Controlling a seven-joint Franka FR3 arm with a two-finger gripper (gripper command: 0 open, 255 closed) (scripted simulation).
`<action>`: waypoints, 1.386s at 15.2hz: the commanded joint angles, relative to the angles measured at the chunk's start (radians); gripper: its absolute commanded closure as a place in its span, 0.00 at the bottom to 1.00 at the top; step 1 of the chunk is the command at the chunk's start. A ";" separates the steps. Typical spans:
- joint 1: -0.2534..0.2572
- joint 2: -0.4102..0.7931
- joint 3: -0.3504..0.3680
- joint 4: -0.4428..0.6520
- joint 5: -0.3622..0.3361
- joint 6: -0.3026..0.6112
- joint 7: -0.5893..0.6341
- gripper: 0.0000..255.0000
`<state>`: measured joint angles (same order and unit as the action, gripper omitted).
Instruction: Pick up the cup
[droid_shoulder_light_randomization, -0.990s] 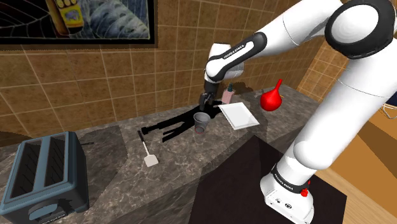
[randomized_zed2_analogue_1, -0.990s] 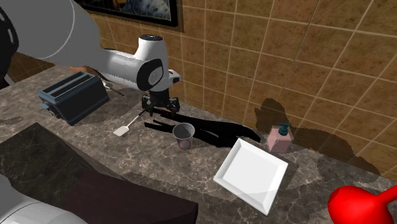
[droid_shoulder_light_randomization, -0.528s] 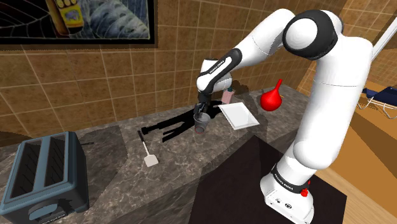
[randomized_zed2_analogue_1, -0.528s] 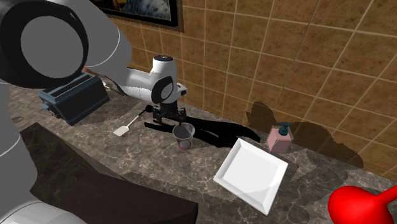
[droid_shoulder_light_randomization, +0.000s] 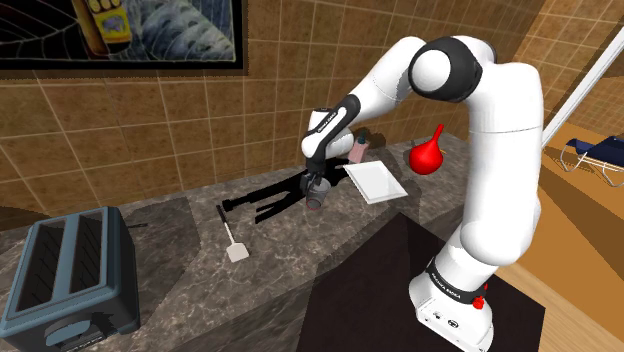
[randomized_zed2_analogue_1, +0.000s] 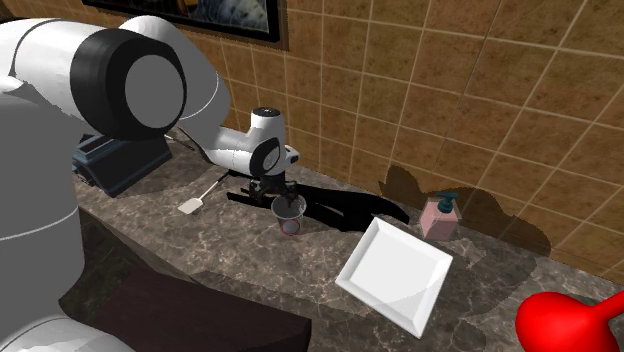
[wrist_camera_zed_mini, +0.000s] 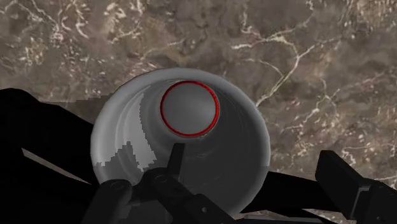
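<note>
A grey cup (droid_shoulder_light_randomization: 317, 198) with a red ring around its base stands upright on the dark marble counter (droid_shoulder_light_randomization: 190, 240), in the arm's shadow. From the second exterior view the cup (randomized_zed2_analogue_1: 289, 214) sits between the spatula and the white plate. My black gripper (droid_shoulder_light_randomization: 315, 182) is down at the cup's rim (randomized_zed2_analogue_1: 277, 194). In the wrist view the cup (wrist_camera_zed_mini: 184, 127) lies right below the gripper (wrist_camera_zed_mini: 254, 159), which is open. One finger (wrist_camera_zed_mini: 175, 167) reaches inside the cup and the other finger (wrist_camera_zed_mini: 347, 184) stays outside its wall, so the wall lies between them unclasped.
A white square plate (droid_shoulder_light_randomization: 375, 181) lies just beside the cup, with a pink soap dispenser (randomized_zed2_analogue_1: 440, 216) and a red bulb (droid_shoulder_light_randomization: 427, 156) beyond it. A white spatula (droid_shoulder_light_randomization: 235, 243) and a grey-blue toaster (droid_shoulder_light_randomization: 65, 280) sit on the other side. The tiled wall runs behind.
The arm has swung lower and the gripper has come down from above the cup to its rim, one finger now inside. The cup has not moved.
</note>
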<state>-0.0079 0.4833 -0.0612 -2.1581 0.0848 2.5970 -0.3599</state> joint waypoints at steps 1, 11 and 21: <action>-0.001 0.028 0.003 0.007 0.003 0.021 -0.002 0.00; -0.003 0.059 0.006 0.015 0.007 0.045 -0.004 1.00; 0.002 -0.014 -0.002 -0.001 -0.002 -0.013 0.003 1.00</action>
<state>-0.0086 0.4848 -0.0614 -2.1567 0.0847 2.5971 -0.3610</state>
